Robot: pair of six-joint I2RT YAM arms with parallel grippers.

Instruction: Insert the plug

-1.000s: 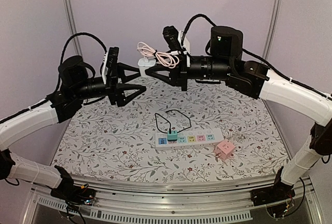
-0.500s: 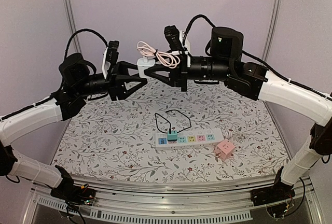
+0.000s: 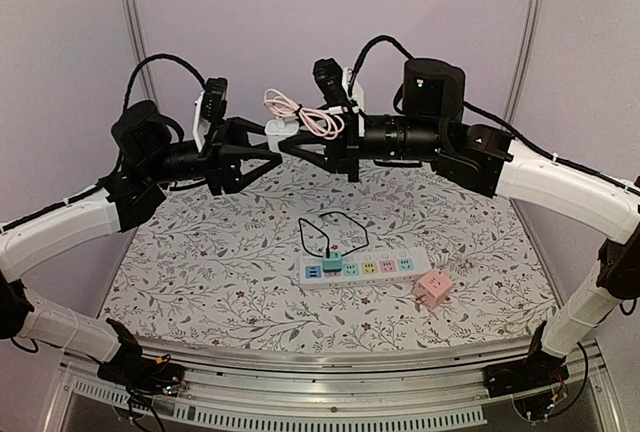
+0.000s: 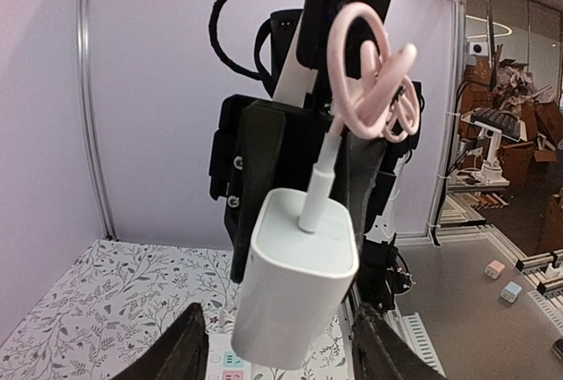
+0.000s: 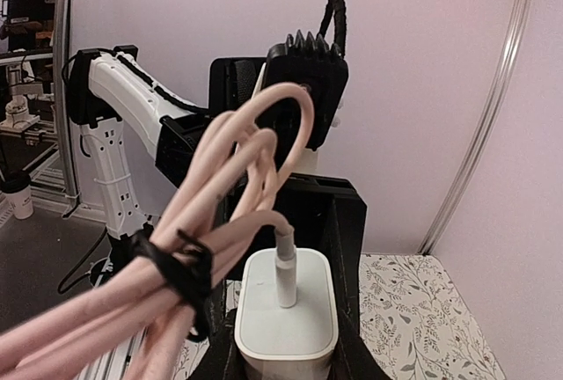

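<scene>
Floral counter (image 3: 200, 252) lies below; the right hand (image 3: 288, 146) clamps the white charger (image 3: 276, 130) in mid-air. The left hand (image 3: 270, 148) flanks it, contact unclear.

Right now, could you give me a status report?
Right fingers shut on white charger, held high. Left fingers flank it, contact unclear. Teal adapter occupies one power strip socket.

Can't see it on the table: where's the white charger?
Top view, centre: the white charger hangs mid-air, gripped by the right hand, with the left hand straddling it.
</scene>
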